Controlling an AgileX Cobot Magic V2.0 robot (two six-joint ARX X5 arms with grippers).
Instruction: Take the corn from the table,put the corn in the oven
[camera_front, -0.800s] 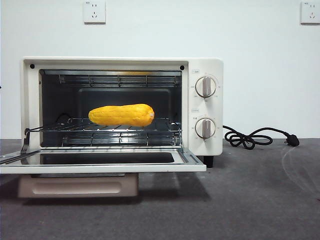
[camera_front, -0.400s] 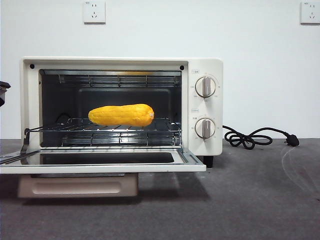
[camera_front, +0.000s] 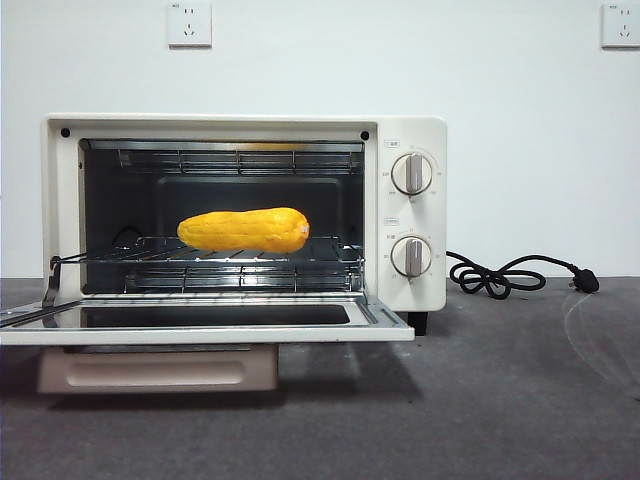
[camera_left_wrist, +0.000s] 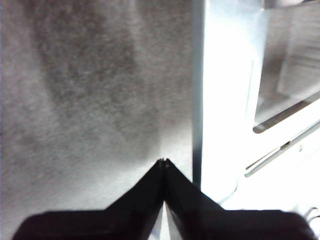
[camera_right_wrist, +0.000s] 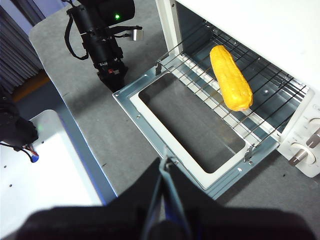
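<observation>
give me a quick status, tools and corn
Both tools shut, holding nothing: left tool beside the open oven door, right tool above its front edge. Corn lies on the rack inside the oven. Nothing in the way.

The small dark tip of an arm that was seen at the left edge of the front view half a second ago is no longer seen there. In the right wrist view the left gripper (camera_right_wrist: 114, 75) is now seen low beside the corner of the open oven door (camera_right_wrist: 131, 97), its jaws pressed together.
</observation>
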